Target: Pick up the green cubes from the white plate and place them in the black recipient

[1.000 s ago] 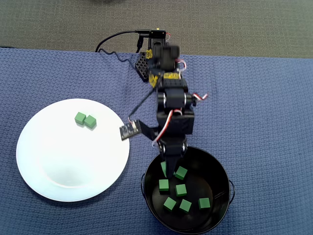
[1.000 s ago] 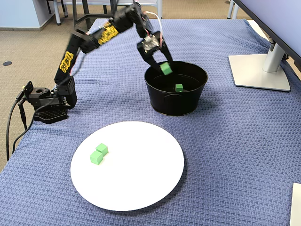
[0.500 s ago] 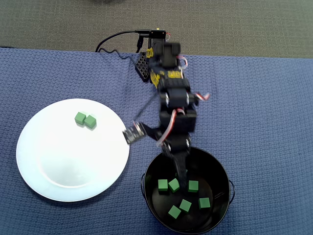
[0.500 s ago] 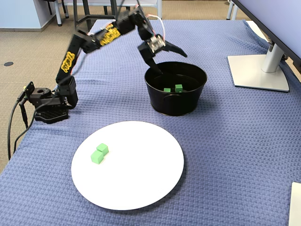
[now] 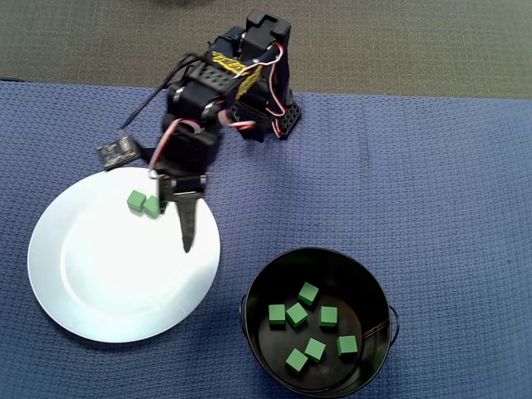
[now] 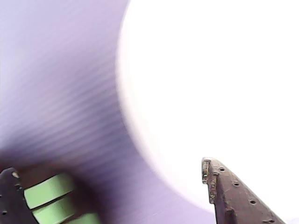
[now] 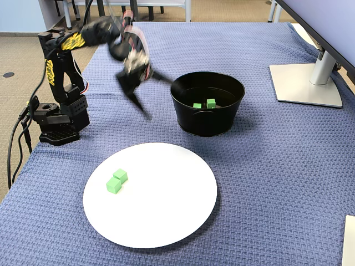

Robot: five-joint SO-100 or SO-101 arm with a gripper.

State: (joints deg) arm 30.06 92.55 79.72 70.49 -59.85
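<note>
the claw hangs in the air with its jaws spread wide and nothing between them — in the overhead view it sits above the right part of the white plate, in the fixed view up between the plate and the black recipient. two green cubes lie touching each other near the plate's upper rim, and seven more lie on the bottom of the recipient, which stands on the blue-clothed bench just beside the plate.

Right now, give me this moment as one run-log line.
pincer: open, empty, above white plate | green cubes on plate: two | black recipient: seven cubes | phase: next pick
</note>
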